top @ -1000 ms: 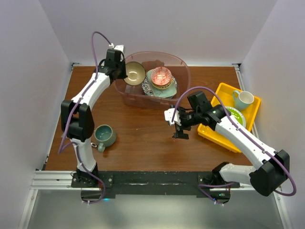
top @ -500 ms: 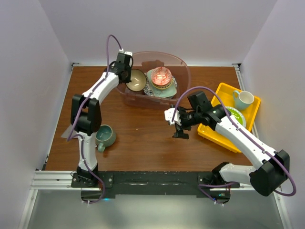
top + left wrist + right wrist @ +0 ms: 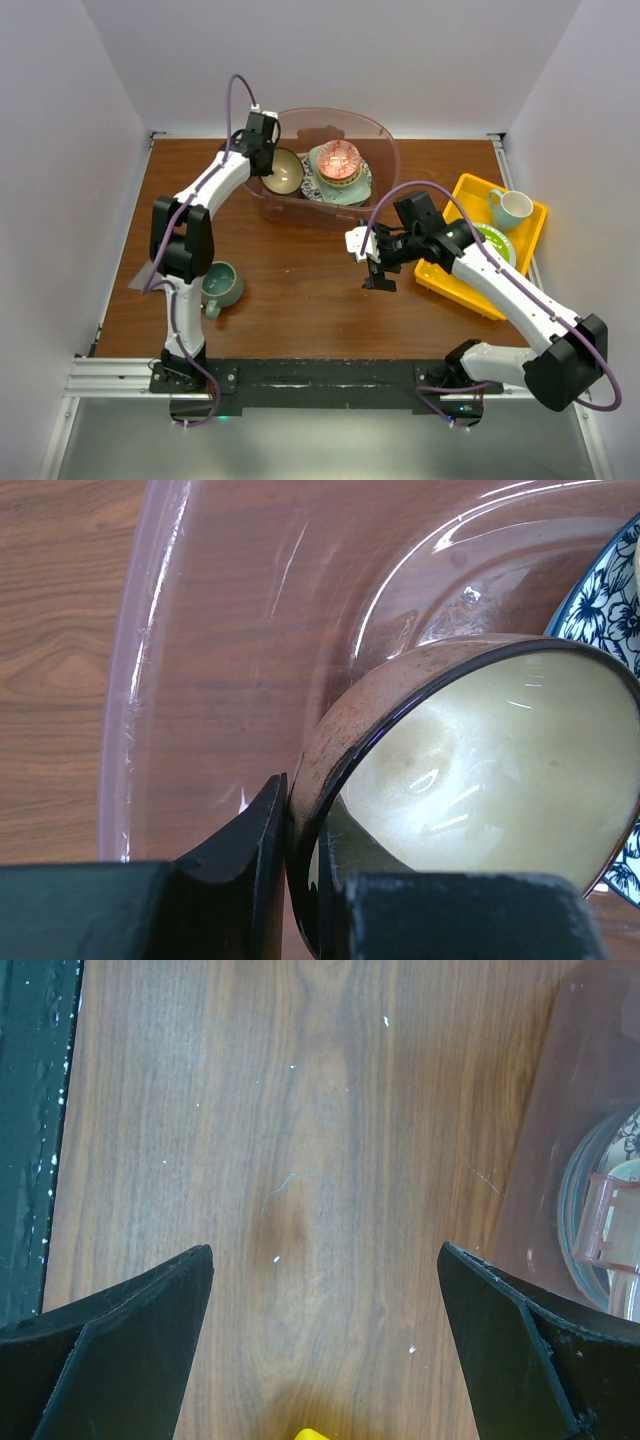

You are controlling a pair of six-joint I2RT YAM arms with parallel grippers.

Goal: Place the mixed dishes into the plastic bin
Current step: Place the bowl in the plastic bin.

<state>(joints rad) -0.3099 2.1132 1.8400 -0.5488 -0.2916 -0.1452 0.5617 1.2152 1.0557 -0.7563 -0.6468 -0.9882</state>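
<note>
Landmark: plastic bin (image 3: pixel 388 150), translucent pinkish tub at the far middle of the wooden table (image 3: pixel 300 290).

- Left gripper (image 3: pixel 266 148) reaches over the bin's left rim. In the wrist view the left gripper (image 3: pixel 303 825) has its fingers (image 3: pixel 245 845) pinching the rim of the tan bowl (image 3: pixel 480 770), one finger outside the wall and one inside.
- Tan bowl (image 3: pixel 285 172) is inside the bin at its left end, tilted on edge with its pale glazed inside facing up and right. Cannot tell whether it touches the bin floor.
- Blue-patterned plate (image 3: pixel 312 187) lies in the bin just right of the bowl; its edge shows at the right of the left wrist view (image 3: pixel 605 590).
- Mint square dish (image 3: pixel 352 184) sits on that plate near the bin's centre, with a small red-patterned bowl (image 3: pixel 338 160) on top.
- Teal mug (image 3: pixel 220 284) stands upright on the table, well in front of the bin and to its left.
- Right gripper (image 3: pixel 378 272) hangs over bare table in front of the bin's right end. Its fingers (image 3: pixel 120 1330) are spread wide with nothing between them.
- Yellow tray (image 3: pixel 450 275) lies right of the bin. It holds a lime-green plate (image 3: pixel 497 240) and a pale mug (image 3: pixel 511 208).
</note>
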